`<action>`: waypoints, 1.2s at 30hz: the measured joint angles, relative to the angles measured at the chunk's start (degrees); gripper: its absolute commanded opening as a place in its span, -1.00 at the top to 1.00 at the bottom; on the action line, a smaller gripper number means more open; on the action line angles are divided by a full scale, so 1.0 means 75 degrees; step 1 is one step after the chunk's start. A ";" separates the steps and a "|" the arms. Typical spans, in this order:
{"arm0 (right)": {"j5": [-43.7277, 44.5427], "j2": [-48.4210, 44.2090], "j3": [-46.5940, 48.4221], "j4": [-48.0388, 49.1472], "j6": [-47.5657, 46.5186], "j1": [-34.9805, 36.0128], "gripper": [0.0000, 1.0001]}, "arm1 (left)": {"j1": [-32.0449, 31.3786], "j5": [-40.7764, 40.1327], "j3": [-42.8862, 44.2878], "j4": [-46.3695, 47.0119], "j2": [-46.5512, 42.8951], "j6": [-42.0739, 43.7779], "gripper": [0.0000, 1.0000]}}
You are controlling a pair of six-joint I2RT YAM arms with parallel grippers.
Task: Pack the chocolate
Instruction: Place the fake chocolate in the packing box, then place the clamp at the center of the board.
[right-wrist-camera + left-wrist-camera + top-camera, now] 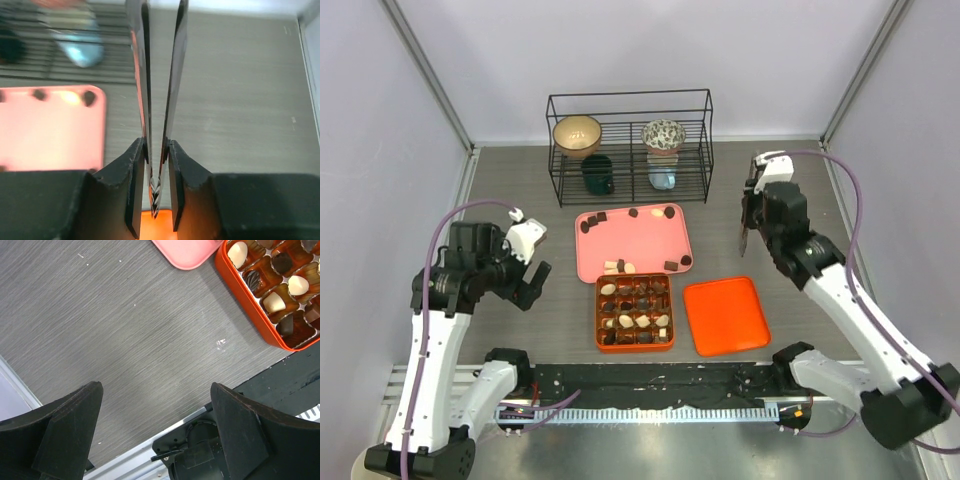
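Right fingers pinch slim silver metal tongs above the grey table. Left fingers spread wide, holding nothing.

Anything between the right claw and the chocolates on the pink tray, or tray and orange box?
Nothing visible. Only bare table separates the right claw, shut on metal tweezers, from the chocolates on the pink plastic tray. The orange gridded box sits in front of the tray; the flat orange lid lies to its right.
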 measured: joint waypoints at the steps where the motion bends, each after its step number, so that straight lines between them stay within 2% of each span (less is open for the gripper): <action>1: -0.0233 0.0356 0.0073 -0.0079 0.0044 -0.0405 0.45 | 0.0003 -0.0017 0.0000 -0.0009 -0.0029 0.0032 -0.89; 5: -0.0784 0.1801 0.0399 -0.0312 0.0052 -0.1276 0.44 | 0.0003 -0.0047 0.0000 -0.0050 -0.0064 0.0102 -0.91; 13: -0.1093 0.4304 0.1343 -0.0568 -0.0204 -0.1731 0.35 | 0.0003 -0.0093 0.0000 -0.0181 -0.0175 0.0277 -0.93; 17: -0.1113 0.4881 0.1702 -0.0586 -0.0335 -0.2095 0.25 | 0.0003 -0.0105 -0.0006 -0.0184 -0.0271 0.0358 -0.94; 20: -0.1008 0.5278 0.1920 -0.0577 -0.0490 -0.2291 0.05 | 0.0003 -0.0105 -0.0006 -0.0184 -0.0303 0.0396 -0.95; 26: -0.0903 0.6169 0.2151 -0.0577 -0.0542 -0.2500 -0.02 | 0.0000 -0.0105 -0.0020 -0.0198 -0.0291 0.0490 -0.94; 32: -0.0901 0.6790 0.2177 -0.0580 -0.0469 -0.2544 -0.26 | 0.0000 -0.0105 -0.0052 -0.0216 -0.0344 0.0533 -0.96; 36: -0.0874 0.6849 0.2189 -0.0577 -0.0382 -0.2594 -0.34 | 0.0000 -0.0102 -0.0061 -0.0245 -0.0344 0.0530 -0.96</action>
